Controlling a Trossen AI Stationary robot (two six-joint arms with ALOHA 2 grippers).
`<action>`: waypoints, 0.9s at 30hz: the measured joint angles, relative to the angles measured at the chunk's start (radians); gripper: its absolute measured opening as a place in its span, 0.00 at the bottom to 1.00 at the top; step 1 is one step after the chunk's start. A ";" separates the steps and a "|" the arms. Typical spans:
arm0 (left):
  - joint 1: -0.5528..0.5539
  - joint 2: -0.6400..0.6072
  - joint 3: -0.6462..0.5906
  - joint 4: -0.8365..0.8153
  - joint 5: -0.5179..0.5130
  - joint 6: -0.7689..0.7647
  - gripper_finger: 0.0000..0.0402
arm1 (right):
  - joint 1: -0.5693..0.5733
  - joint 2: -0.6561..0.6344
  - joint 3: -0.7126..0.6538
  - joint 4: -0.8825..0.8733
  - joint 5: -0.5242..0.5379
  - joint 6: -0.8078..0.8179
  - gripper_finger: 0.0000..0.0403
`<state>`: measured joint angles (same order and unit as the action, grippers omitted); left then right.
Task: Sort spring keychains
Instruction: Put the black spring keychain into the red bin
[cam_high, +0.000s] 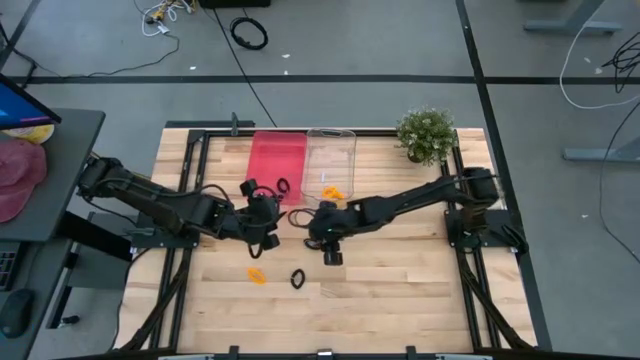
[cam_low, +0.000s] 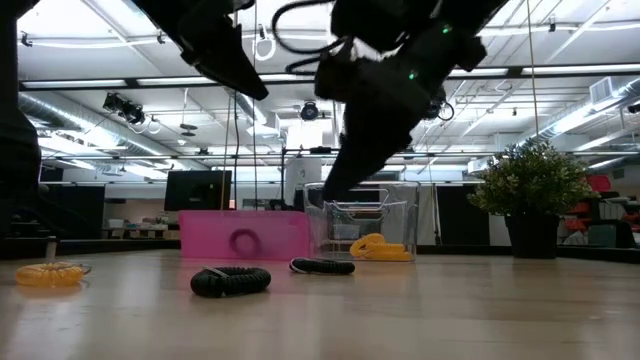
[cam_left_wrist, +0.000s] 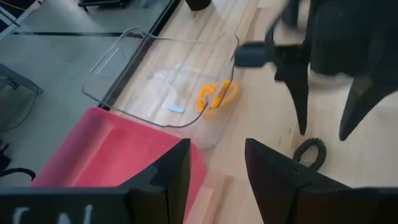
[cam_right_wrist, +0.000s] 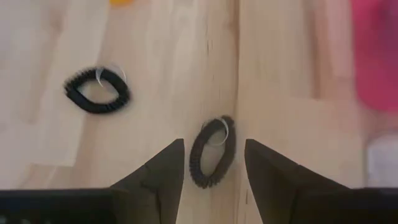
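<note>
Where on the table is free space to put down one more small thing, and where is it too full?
Bare wood lies along the near table edge, below the orange keychain and black keychain, and between the clear bin and plant. The middle is crowded: left pincer, right pincer, pink bin.

Two bins stood side by side at the far middle of the table: the left bin touching the right bin. One spring keychain lay inside the right bin. A potted plant stood to the right of the bins, near the far edge. Two more keychains lay on the boards nearer the front, one just left of the other. Another keychain lay between the bins and those two.
</note>
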<state>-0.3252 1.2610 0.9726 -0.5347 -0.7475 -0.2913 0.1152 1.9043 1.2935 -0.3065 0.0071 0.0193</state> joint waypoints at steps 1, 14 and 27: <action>0.000 0.000 0.000 0.000 0.000 0.000 0.39 | -0.001 0.022 0.018 -0.018 0.000 0.000 0.43; 0.002 0.000 0.000 -0.011 -0.004 0.000 0.39 | -0.060 0.209 0.076 -0.035 -0.002 0.015 0.43; 0.002 0.000 0.000 -0.012 -0.001 0.000 0.39 | -0.072 0.219 0.121 -0.144 0.004 -0.136 0.05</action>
<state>-0.3237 1.2613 0.9725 -0.5465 -0.7481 -0.2916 0.0437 2.1236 1.4140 -0.4505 0.0114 -0.1169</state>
